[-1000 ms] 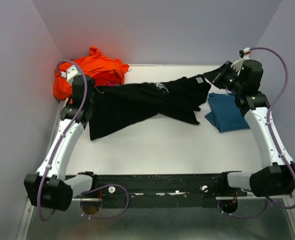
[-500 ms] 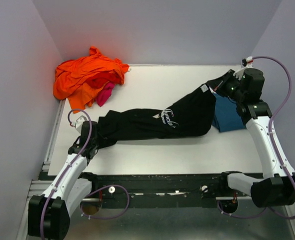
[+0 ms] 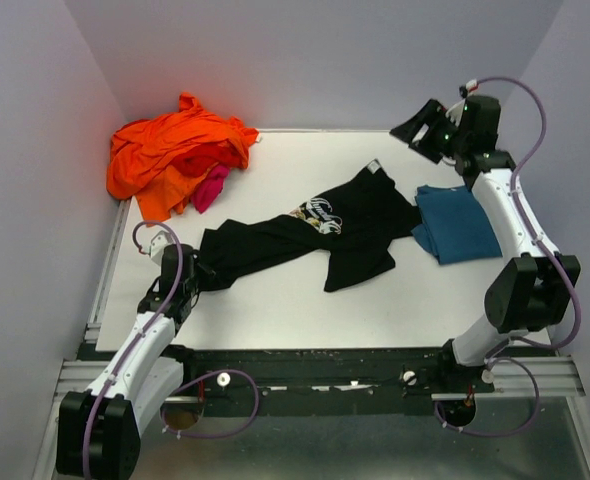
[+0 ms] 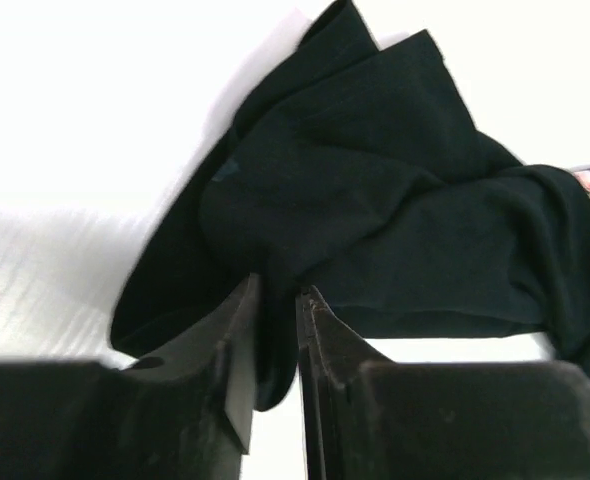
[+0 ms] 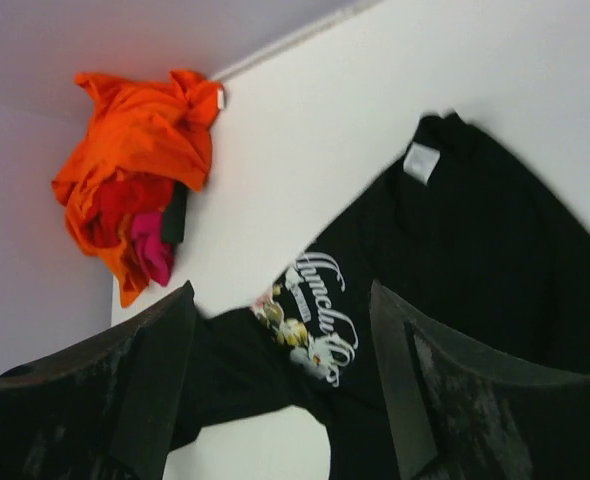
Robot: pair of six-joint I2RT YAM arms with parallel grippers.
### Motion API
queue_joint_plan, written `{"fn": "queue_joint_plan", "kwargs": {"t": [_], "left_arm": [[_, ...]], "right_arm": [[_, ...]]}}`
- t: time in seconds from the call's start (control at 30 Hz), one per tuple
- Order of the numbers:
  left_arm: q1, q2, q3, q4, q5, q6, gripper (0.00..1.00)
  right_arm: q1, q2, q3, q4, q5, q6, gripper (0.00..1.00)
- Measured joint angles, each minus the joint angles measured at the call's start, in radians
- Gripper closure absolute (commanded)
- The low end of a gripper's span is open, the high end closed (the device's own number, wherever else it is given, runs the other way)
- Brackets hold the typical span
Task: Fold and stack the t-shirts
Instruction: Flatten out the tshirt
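The black t-shirt lies slack and crumpled across the table, its white-and-pink print facing up. My left gripper is low at the shirt's left end. In the left wrist view its narrow jaws pinch a fold of the black cloth. My right gripper hangs open and empty above the back right of the table. It looks down on the black tee between its spread fingers. A folded teal-blue tee lies at the right.
A heap of orange tee with a magenta-pink one tucked in sits in the back left corner against the walls. The right wrist view shows the same orange heap. The black rail with both arm bases runs along the near edge.
My right gripper opened, let go of the black tee's collar end and moved down and toward the back wall. The stretched shirt dropped and went slack on the table. The left arm moved down and toward the near edge.
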State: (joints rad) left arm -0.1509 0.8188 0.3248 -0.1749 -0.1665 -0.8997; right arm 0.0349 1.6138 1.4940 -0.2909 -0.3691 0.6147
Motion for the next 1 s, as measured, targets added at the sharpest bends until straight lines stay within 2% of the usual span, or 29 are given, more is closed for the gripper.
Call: {"fn": "queue_joint_plan", "kwargs": {"t": [0.1, 0.17, 0.23, 0.3, 0.37, 0.47, 0.6, 0.8, 1.0], "left_arm": [[0.000, -0.023, 0.006, 0.011, 0.002, 0.023, 0.42], [-0.002, -0.045, 0.026, 0.009, -0.010, 0.042, 0.26], [-0.002, -0.063, 0.060, 0.005, -0.029, 0.060, 0.18], [-0.002, -0.071, 0.104, 0.001, -0.048, 0.069, 0.12], [-0.002, -0.072, 0.143, 0.002, -0.060, 0.077, 0.01], [-0.002, -0.066, 0.165, 0.020, -0.057, 0.087, 0.01], [0.002, -0.024, 0.161, 0.024, -0.057, 0.064, 0.01], [0.012, 0.016, 0.125, 0.046, -0.057, 0.024, 0.01], [0.012, 0.051, 0.131, 0.052, -0.060, 0.012, 0.01]], "right_arm": [[0.000, -0.118, -0.272, 0.047, -0.012, 0.017, 0.30], [0.001, -0.224, -0.448, 0.056, -0.010, 0.026, 0.30], [0.000, -0.327, -0.572, 0.057, 0.008, 0.025, 0.32], [0.000, -0.425, -0.666, 0.058, 0.049, 0.023, 0.42], [0.000, -0.501, -0.735, 0.058, 0.097, 0.022, 0.43], [0.000, -0.557, -0.819, 0.055, 0.171, 0.042, 0.43], [-0.002, -0.537, -0.912, 0.062, 0.188, 0.043, 0.44], [-0.002, -0.368, -0.921, 0.081, 0.184, 0.040, 0.38], [0.007, -0.230, -0.895, 0.118, 0.148, 0.059, 0.43]]}}
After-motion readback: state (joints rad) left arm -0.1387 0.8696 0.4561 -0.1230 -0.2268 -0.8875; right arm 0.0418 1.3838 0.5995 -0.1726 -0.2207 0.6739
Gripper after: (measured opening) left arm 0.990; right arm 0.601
